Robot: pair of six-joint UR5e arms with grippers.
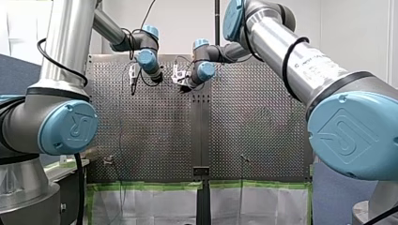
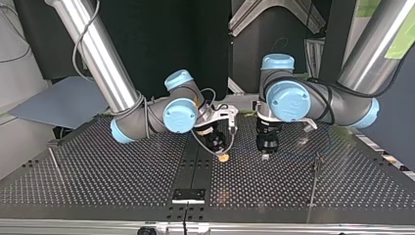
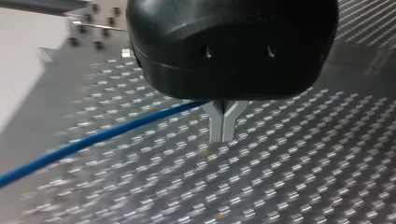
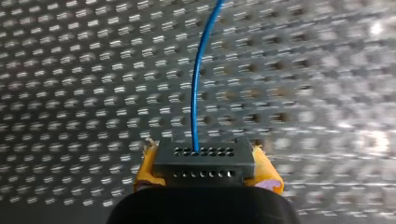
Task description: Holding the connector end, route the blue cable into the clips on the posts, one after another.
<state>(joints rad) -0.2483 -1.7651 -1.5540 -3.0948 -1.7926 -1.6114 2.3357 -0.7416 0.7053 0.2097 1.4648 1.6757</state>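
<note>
The right tool (image 4: 203,157) is clamping its yellow pads (image 4: 145,170) on the connector (image 4: 204,164), a dark block with rows of holes. The blue cable (image 4: 196,93) is leaving that block straight ahead, away from the tool, over the perforated bench (image 4: 70,70).

Now the left tool (image 3: 222,137): it is pointing down at the bench with its metal fingers (image 3: 215,122) pressed together. The cable is coming in at their root from one side, lifted off the plate, and it looks pinched there.

In the top view both tools are hanging close together near the bench's middle. A thin post (image 2: 316,171) is standing at that view's right, nearer the left tool. A second post (image 2: 53,157) is standing well apart at the view's left edge. The cable's long axis is lying roughly across the bench, from tool to tool. Whether any clip is already holding it is too small to tell. The thin post is probably the easier one to reach, with the left arm guiding.
</note>
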